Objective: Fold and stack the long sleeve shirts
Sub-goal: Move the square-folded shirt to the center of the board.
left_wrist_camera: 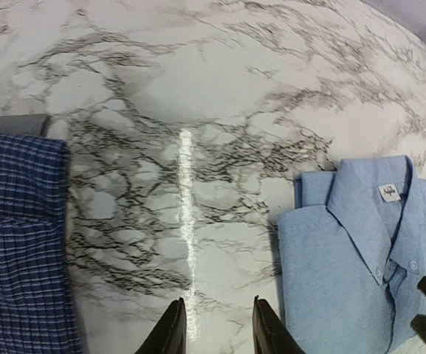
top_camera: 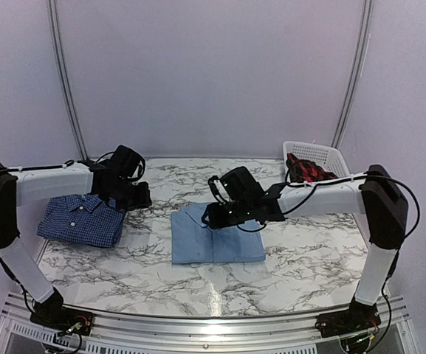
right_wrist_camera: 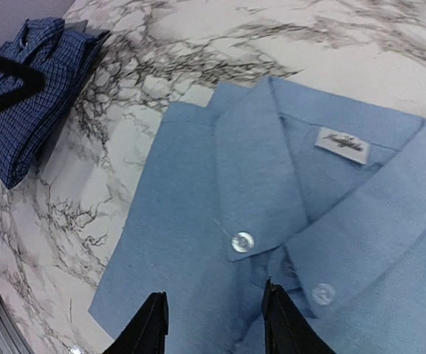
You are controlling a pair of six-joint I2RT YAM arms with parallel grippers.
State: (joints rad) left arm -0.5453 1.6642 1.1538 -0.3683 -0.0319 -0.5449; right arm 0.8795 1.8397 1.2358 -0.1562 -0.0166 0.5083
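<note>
The light blue shirt (top_camera: 216,237) lies folded flat at the table's middle, collar toward the back; it also shows in the right wrist view (right_wrist_camera: 272,214) and the left wrist view (left_wrist_camera: 360,251). The dark blue checked shirt (top_camera: 80,219) lies folded at the left; it also shows in the left wrist view (left_wrist_camera: 17,251) and the right wrist view (right_wrist_camera: 32,81). My right gripper (top_camera: 214,214) (right_wrist_camera: 214,317) is open and empty, just above the light blue shirt's collar and placket. My left gripper (top_camera: 140,199) (left_wrist_camera: 218,324) is open and empty over bare marble between the two shirts.
A white basket (top_camera: 317,156) at the back right holds red and black checked cloth (top_camera: 308,171). The marble table (top_camera: 220,287) has a metal rail along its near edge. Grey walls stand behind.
</note>
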